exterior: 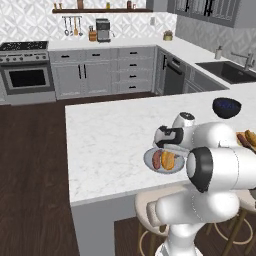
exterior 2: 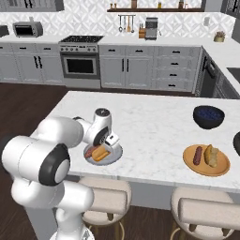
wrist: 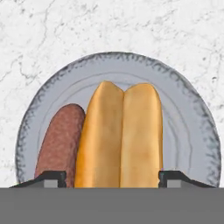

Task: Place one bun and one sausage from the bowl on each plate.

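The grey plate [wrist: 192,109], at the counter's [exterior 2: 154,122] near edge, carries one sausage [wrist: 59,140] and one bun [wrist: 120,135] lying side by side and touching. The gripper [wrist: 112,178] hangs just above them with jaws released — its tips straddle the bun, gripping nothing. The orange plate [exterior 2: 222,169], further along the same edge, also carries a sausage and a bun (the dark bowl sits cut off at the frame edge). Judged from this layout, both plates are served — only withdrawal remains.
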Available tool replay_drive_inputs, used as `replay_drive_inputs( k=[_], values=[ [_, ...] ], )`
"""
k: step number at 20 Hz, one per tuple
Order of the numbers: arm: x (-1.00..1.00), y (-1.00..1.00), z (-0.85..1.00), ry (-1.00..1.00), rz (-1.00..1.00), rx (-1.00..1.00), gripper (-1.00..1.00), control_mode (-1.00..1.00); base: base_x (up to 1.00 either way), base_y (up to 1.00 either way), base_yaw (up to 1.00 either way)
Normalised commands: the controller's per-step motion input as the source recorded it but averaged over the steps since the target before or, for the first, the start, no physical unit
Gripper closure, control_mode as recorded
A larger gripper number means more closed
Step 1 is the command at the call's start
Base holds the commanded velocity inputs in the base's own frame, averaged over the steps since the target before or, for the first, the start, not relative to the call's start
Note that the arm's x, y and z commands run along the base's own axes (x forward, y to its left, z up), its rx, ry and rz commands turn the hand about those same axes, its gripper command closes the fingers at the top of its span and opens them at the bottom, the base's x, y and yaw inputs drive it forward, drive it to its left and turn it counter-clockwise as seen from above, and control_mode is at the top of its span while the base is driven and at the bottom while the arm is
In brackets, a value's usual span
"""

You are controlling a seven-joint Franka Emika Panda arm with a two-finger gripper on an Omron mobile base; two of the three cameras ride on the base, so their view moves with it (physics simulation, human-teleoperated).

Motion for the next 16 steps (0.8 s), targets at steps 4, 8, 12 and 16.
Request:
replay_drive_inputs(
  k=[4,8,12,16],
  values=[
    [0.0,0.04,0.29,-0.07,0.0,-0.04,-1.0,-1.0,0.0,0.0,0.0],
    [-0.13,0.07,0.72,0.0,0.0,-0.16,-1.0,-1.0,0.0,0.0,0.0],
    [-0.52,0.21,0.81,-0.02,0.09,-0.2,-1.0,-1.0,0.0,0.0,0.0],
    [-0.92,0.89,0.93,-0.21,0.15,-0.38,-1.0,-1.0,0.0,0.0,0.0]
  ],
)
